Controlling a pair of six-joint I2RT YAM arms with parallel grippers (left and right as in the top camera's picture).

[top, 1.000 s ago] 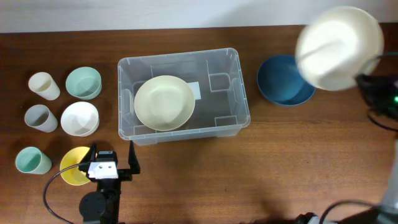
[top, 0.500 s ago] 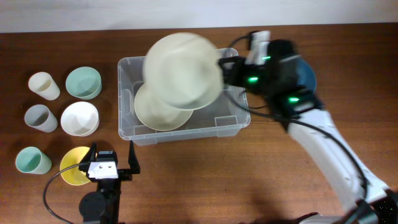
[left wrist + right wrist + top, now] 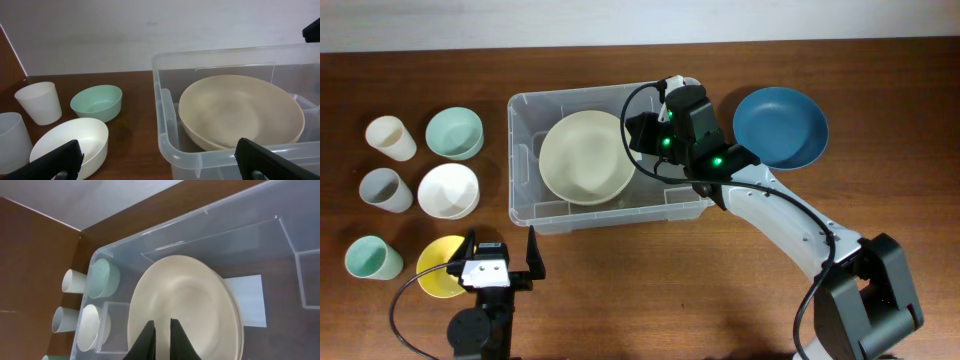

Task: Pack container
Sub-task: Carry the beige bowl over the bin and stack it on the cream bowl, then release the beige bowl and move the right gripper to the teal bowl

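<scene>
The container [image 3: 612, 96] is a large clear bin at the table's middle; it also shows in the left wrist view [image 3: 170, 145] and the right wrist view [image 3: 225, 235]. Two cream plates [image 3: 582, 160] lie stacked inside it at the left [image 3: 240, 107] [image 3: 185, 300]. My right gripper [image 3: 642, 135] is above the bin, its fingers [image 3: 162, 325] nearly together over the top plate. My left gripper [image 3: 500, 262] is open and empty near the front edge, left of the bin [image 3: 160, 160].
A blue bowl [image 3: 780, 127] sits right of the bin. Left of the bin are a mint bowl [image 3: 454, 133], a white bowl [image 3: 448, 190], a yellow bowl [image 3: 438, 266], a cream cup [image 3: 390, 138], a grey cup [image 3: 385, 189] and a mint cup [image 3: 372, 258].
My right arm swung from the far right over to the bin, carrying the cream plate, and lowered it onto the plate inside. The left arm has not moved.
</scene>
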